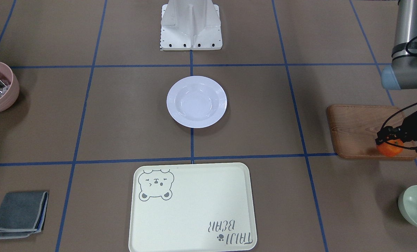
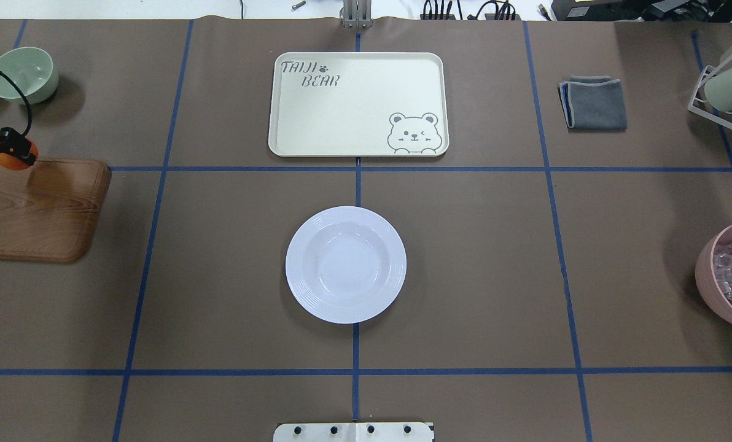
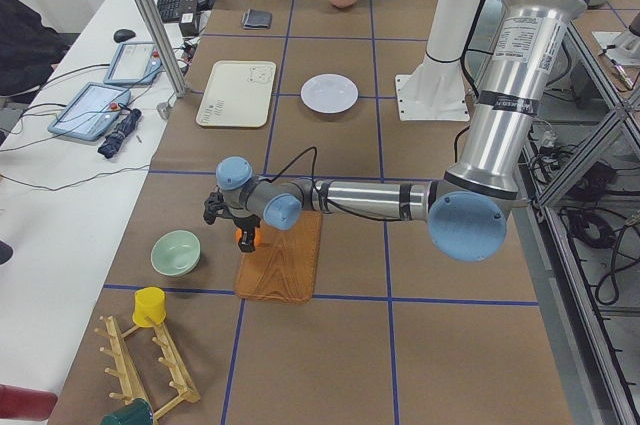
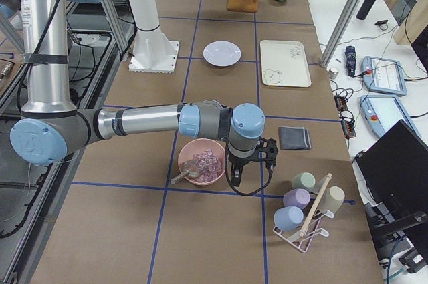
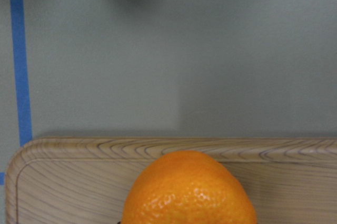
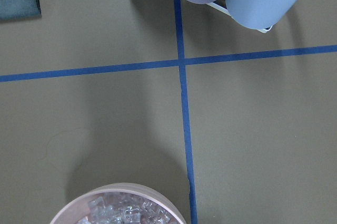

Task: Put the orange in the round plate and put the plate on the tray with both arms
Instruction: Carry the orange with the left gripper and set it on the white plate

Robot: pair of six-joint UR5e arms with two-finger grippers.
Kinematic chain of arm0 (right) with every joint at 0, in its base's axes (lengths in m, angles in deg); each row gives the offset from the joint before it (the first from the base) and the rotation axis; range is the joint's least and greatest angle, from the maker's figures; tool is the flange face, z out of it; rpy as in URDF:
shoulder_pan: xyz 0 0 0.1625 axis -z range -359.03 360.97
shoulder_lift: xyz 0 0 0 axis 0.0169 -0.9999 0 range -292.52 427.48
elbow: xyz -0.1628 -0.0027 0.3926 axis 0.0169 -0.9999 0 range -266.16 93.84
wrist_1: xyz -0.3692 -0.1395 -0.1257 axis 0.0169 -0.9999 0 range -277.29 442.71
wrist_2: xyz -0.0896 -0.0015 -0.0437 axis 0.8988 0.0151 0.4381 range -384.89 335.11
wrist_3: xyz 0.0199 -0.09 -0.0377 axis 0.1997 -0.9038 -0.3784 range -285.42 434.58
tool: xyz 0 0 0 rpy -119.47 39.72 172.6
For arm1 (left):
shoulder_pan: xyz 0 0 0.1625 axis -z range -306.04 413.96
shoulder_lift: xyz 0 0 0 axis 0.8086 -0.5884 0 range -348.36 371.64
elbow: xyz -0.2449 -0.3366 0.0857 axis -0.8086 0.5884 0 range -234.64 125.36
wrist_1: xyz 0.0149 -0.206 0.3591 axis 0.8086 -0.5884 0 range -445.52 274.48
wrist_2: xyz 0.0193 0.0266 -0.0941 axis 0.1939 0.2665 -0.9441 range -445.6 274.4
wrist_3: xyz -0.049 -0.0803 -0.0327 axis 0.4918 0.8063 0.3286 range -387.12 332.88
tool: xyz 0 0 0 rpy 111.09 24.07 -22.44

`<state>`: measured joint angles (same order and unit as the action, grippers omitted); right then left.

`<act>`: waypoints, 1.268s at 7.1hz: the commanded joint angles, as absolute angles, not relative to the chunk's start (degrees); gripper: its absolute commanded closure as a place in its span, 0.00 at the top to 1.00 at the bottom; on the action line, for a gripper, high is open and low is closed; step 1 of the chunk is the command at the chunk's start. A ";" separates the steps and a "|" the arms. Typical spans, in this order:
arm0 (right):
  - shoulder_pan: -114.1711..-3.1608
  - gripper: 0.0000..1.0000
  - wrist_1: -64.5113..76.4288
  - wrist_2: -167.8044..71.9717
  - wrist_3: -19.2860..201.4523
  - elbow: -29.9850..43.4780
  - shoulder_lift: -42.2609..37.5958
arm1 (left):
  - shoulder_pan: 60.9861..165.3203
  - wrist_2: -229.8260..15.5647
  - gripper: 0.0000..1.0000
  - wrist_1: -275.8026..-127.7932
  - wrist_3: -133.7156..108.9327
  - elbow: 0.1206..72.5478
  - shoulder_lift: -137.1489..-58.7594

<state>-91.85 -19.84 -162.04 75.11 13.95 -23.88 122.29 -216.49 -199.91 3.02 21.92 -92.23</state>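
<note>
**Q.** Front-facing view: what holds the fruit?
**A.** The left gripper (image 1: pixel 390 137), at the view's right edge, sits on top of the small round bright-skinned orange (image 1: pixel 391 149) and looks clamped on it. The orange is at the operator-side edge of the brown wooden board (image 1: pixel 355 127). The glossy white round plate (image 1: pixel 222 102) lies empty at the middle of the brown surface (image 1: pixel 124 122), well apart from the orange.

**Q.** Overhead view: which way does the plate lie from that gripper?
**A.** Toward the robot's right and nearer its base. The plate sits on the centre line. The pale cream rectangular tray (image 2: pixel 354 104) lies beyond it, with its long axis across the surface.

**Q.** Left side view?
**A.** The near arm reaches low over the board, with the orange under its gripper. Whether the fruit clears the wood cannot be told.

**Q.** Right side view?
**A.** The right gripper (image 4: pixel 235 176) points down just beside the pink bowl (image 4: pixel 184 152) of clear pieces. Its fingers are apart. The plate appears roughly midway between the two arms, so the arm carrying the orange has no closer claim on it.

**Q.** Wrist views?
**A.** Left: the orange is low at centre, with the board's edge behind it. Right: the surface, blue tape (image 6: pixel 181 103), the bowl's rim, cups on a rack and a dark cloth show. The gripper itself is out of frame.
</note>
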 commanded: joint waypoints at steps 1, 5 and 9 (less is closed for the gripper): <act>-91.32 1.00 -19.43 -161.83 75.02 14.38 -23.67 | 121.73 -216.55 0.00 -195.32 15.88 29.27 -96.70; -90.88 1.00 -17.67 -162.00 74.85 14.47 -24.11 | 99.39 -208.61 0.00 -174.41 47.50 46.41 -111.11; -90.88 1.00 -17.67 -166.04 75.11 14.65 -24.11 | 84.04 -198.64 0.00 -171.91 58.13 38.30 -125.01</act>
